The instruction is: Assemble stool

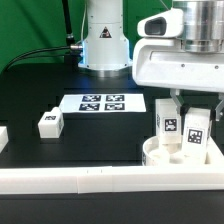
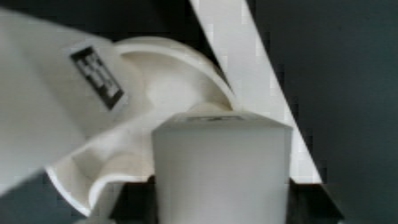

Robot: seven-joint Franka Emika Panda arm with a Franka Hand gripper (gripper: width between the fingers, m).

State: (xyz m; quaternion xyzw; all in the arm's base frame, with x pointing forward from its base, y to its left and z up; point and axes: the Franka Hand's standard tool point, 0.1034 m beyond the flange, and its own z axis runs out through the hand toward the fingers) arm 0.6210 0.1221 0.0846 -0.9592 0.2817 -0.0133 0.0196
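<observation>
The round white seat (image 1: pixel 180 153) lies flat against the front rail on the exterior view's right. Two white legs stand upright on it: one (image 1: pixel 168 125) stands free, and the other (image 1: pixel 197 124) is between my fingers. My gripper (image 1: pixel 196 108) comes down from above and is shut on this leg. In the wrist view the held leg (image 2: pixel 222 160) fills the gap between the dark jaws of my gripper (image 2: pixel 222 195), with the seat's rim (image 2: pixel 164 85) and the tagged free leg (image 2: pixel 71 80) beside it. A third leg (image 1: pixel 48 122) lies loose on the exterior view's left.
The marker board (image 1: pixel 103 103) lies in the middle in front of the arm's base. A long white rail (image 1: pixel 90 181) runs along the front edge and shows in the wrist view (image 2: pixel 222 40). A small white piece (image 1: pixel 3 136) sits at the left edge.
</observation>
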